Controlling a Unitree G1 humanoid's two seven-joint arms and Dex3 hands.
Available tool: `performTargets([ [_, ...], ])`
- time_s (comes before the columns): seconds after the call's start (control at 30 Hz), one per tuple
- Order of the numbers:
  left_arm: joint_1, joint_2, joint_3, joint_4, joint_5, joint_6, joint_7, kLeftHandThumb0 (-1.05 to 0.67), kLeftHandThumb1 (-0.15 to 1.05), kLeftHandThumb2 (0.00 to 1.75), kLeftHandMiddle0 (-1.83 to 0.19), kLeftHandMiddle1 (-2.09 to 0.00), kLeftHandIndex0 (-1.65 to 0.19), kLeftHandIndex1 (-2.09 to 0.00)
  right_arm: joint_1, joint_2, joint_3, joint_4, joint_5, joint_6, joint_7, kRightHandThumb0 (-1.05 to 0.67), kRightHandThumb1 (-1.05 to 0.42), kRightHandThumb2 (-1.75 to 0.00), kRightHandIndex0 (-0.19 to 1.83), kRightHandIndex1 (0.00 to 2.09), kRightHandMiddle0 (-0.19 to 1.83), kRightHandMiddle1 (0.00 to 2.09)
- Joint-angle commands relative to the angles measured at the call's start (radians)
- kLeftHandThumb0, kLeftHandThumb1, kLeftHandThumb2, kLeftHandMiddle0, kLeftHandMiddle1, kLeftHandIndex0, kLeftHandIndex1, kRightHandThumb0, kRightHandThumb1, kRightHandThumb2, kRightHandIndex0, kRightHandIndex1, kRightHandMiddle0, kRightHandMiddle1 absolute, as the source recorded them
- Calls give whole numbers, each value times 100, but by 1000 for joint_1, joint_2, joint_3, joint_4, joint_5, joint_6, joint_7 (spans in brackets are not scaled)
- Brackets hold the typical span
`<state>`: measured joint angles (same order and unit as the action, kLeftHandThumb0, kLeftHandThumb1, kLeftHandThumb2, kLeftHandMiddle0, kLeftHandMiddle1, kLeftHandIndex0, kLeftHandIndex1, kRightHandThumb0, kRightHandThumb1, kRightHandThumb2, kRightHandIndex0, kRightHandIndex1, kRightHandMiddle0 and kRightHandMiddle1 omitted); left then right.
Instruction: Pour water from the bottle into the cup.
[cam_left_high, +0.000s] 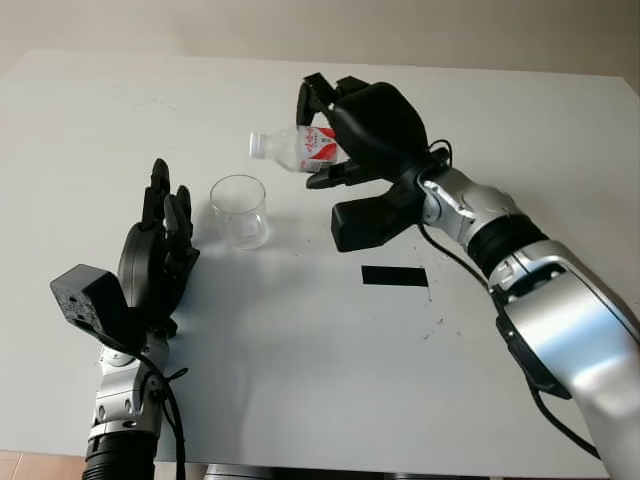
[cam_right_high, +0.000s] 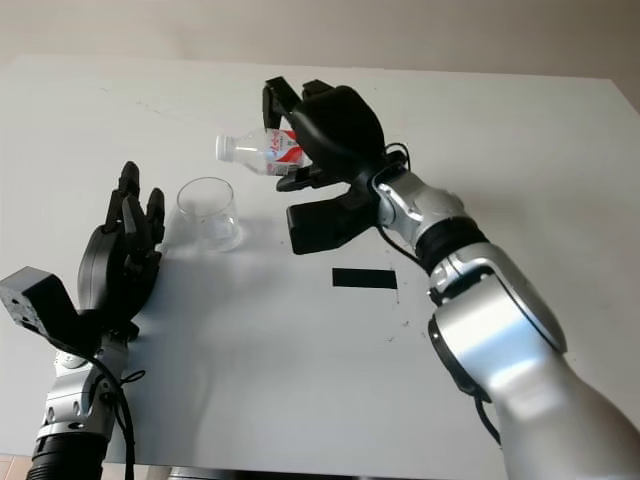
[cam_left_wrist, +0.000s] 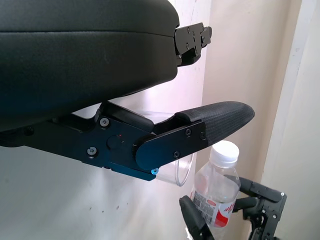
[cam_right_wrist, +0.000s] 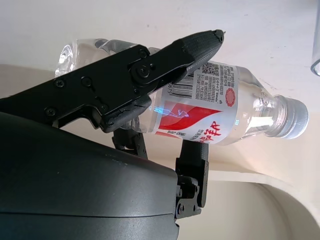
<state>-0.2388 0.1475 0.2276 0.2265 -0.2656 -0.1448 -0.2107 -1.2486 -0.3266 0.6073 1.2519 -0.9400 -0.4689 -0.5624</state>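
Above the white table (cam_left_high: 300, 380), right robot hand (cam_left_high: 345, 135) tilts bottle (cam_left_high: 295, 148) toward cup (cam_left_high: 240, 210).

- The bottle (cam_left_high: 300, 148) is clear plastic with a white cap and a white label printed in red.
- The cup (cam_left_high: 240, 210) is clear and colourless.
- The table (cam_left_high: 300, 380) is white, with a black rectangular strip (cam_left_high: 394, 276) on it.
- Both hands are black; the arms are silver.

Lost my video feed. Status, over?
Right hand holds bottle tilted, cap on, not yet over cup. Left hand open beside cup. Nothing in the way.
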Motion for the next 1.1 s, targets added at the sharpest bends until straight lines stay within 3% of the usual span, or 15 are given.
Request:
performTargets([
  [0.0, 1, -6, -5, 1, 9, -12, 5, -79, 105, 76, 11, -5, 17, -5, -47, 2, 17, 8, -10, 3, -18, -30, -104, -7, 83, 209, 62, 209],
  [0.43, -1, -11, -7, 10, 7, -15, 10, -79, 105, 75, 11, -5, 17, -5, -92, 6, 85, 35, -34, -11, -109, -33, -104, -9, 113, 209, 76, 209],
  [1.07, -4, -10, -9, 23, 12, -31, 13, -80, 105, 75, 11, -5, 17, -5, -122, -29, 163, 30, -107, -79, -307, -30, -105, -15, 113, 209, 75, 209],
])
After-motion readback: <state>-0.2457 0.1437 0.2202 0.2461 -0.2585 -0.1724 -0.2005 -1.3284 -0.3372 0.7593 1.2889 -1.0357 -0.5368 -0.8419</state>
